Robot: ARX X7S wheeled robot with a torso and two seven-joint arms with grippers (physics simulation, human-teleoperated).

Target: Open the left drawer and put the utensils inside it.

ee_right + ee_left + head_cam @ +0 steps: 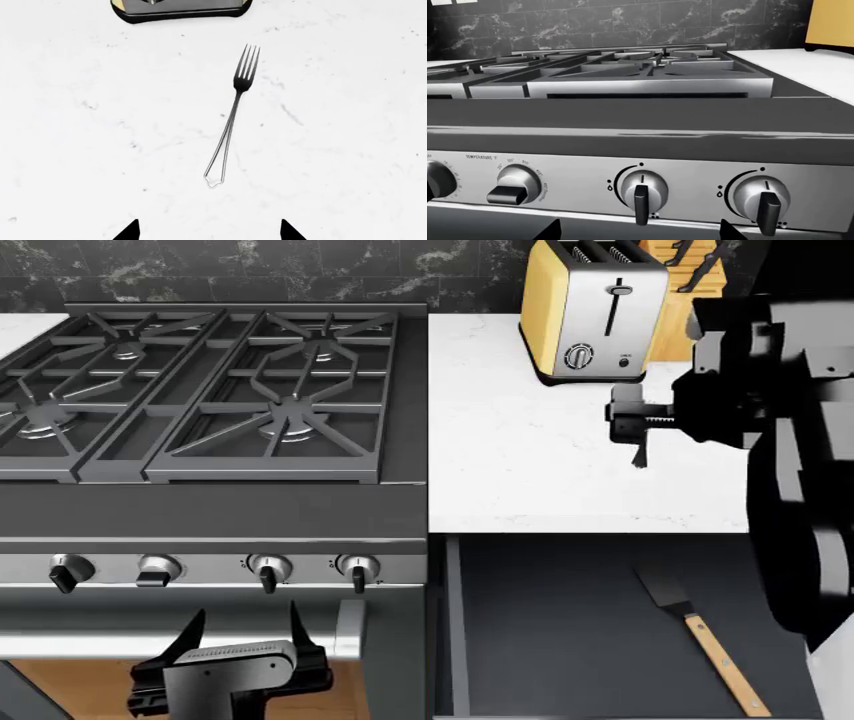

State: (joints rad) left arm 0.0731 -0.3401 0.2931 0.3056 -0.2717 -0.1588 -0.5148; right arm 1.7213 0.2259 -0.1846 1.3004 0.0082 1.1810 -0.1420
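White marble under the right gripper (208, 231), and the fork (230, 117) lies flat on it, tines towards the toaster (180, 9), handle end nearest the fingertips. Both dark tips sit wide apart with nothing between them, hovering above the counter (534, 470). Here's the risk as I read it: the fork is slim and flush with a hard surface, so a descent that lands off its line could let the fingers close on marble, or skate the fork sideways. It also lies slightly askew to the gap, so a pinch could spin it rather than lift it. Down below, the drawer (561, 620) stands pulled open, and the spatula (702, 640) already lies inside near its right side, blade towards the counter; the rest of that dark floor shows bare. Left gripper (247, 630) hangs low in front of the stove (214, 490), prongs spread, holding nothing.
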